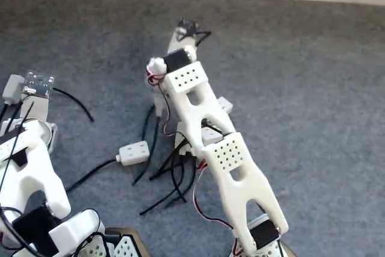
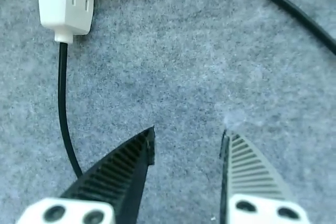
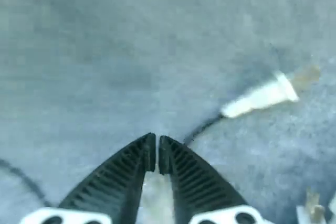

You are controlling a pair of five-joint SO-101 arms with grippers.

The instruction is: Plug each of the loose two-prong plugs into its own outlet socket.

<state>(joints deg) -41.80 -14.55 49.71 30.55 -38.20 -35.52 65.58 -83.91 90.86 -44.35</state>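
Note:
My left gripper [image 2: 186,142] hangs open over bare grey carpet, nothing between its fingers. Ahead of it lies a white outlet socket [image 2: 65,1] with two slots and a black cord [image 2: 63,103] trailing back past one finger. My right gripper [image 3: 157,153] is shut, its tips together just above the carpet. A loose white two-prong plug [image 3: 262,97] lies beyond it to one side, and the prongs of a second plug [image 3: 314,207] show at the frame's corner. In the high view the right arm [image 1: 192,88] stretches over another white outlet socket [image 1: 133,152] and a tangle of black cords [image 1: 171,176].
A second black cable [image 2: 278,6] crosses the carpet beyond my left gripper. More white outlet pieces [image 1: 224,105] lie half hidden under the right arm. The left arm [image 1: 30,148] stands at the left edge. Open carpet [image 1: 313,88] spreads to the right and far side.

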